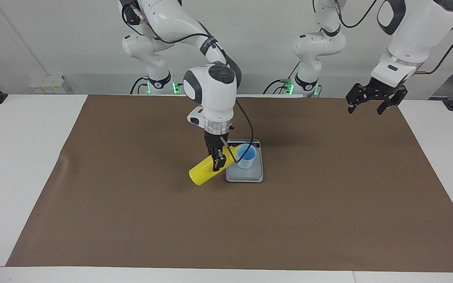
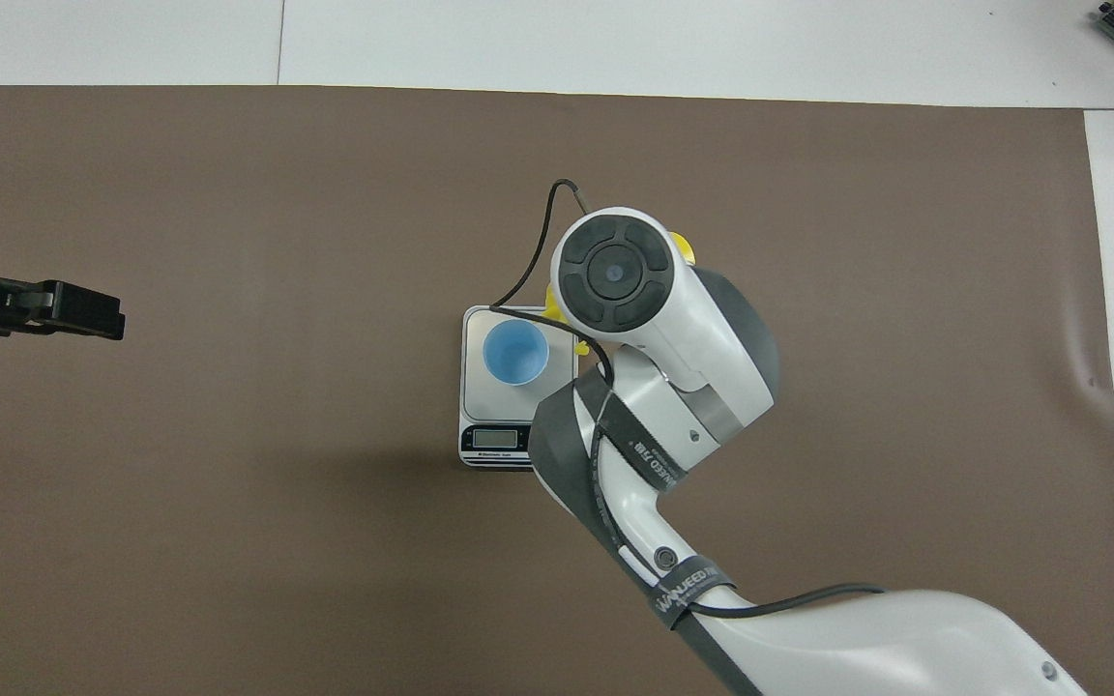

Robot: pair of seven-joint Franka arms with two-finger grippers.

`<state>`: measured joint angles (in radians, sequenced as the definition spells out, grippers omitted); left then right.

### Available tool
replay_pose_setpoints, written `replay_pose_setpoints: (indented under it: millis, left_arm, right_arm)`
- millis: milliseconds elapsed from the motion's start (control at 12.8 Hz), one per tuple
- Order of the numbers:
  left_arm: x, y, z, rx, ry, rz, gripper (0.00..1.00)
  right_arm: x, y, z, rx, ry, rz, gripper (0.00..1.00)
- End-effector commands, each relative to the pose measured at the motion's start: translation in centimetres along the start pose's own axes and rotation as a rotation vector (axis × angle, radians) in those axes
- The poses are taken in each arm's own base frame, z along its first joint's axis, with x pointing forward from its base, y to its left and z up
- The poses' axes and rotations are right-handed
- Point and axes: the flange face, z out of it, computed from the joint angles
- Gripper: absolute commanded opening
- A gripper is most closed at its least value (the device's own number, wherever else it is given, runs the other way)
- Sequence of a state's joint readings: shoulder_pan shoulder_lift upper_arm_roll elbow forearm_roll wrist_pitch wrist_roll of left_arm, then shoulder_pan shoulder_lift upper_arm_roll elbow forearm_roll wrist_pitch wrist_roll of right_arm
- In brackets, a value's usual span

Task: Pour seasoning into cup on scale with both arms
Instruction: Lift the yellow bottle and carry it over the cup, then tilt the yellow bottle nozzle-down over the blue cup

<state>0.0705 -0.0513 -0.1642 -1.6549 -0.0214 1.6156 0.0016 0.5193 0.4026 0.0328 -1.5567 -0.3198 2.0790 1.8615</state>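
My right gripper (image 1: pixel 218 160) is shut on the yellow seasoning bottle (image 1: pixel 201 172) and holds it tilted, its nozzle end over the rim of the light blue cup (image 1: pixel 246 157). The cup stands upright on the silver-grey scale (image 1: pixel 245 175) at the middle of the mat. In the overhead view the right arm's wrist covers the gripper and most of the bottle (image 2: pixel 682 247). The cup (image 2: pixel 515 352) and the scale (image 2: pixel 473 389) show beside it, the display toward the robots. My left gripper (image 1: pixel 365 109) is open and empty, raised over the mat's edge at the left arm's end; it also shows in the overhead view (image 2: pixel 98 311).
A brown mat (image 1: pixel 132 204) covers most of the white table (image 1: pixel 10 157). A black cable (image 2: pixel 528 271) loops from the right wrist over the scale's edge.
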Motion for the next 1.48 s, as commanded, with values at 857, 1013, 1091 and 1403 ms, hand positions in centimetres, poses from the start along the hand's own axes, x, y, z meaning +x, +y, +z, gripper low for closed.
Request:
replay_pose_setpoints:
  millis: [857,1013,1091,1403]
  left_arm:
    - [-0.8,-0.1,-0.1,-0.008,0.006,-0.015,1.00]
    - [-0.8,-0.1,0.0,-0.008,0.005,-0.015,1.00]
    - [-0.8,-0.1,-0.1,-0.008,0.008,-0.015,1.00]
    - [-0.8,-0.1,-0.1,-0.008,0.008,-0.015,1.00]
  right_arm:
    - [-4.7,2.6,-0.6,0.365,0.463,-0.313,0.00]
    - [-6.4,2.9,-0.4,0.435,0.527,-0.342,0.00]
    - [-6.9,3.1,0.5,0.470,0.555,-0.331,0.00]
    - [-9.0,4.3,1.5,0.503,0.588,-0.361,0.00]
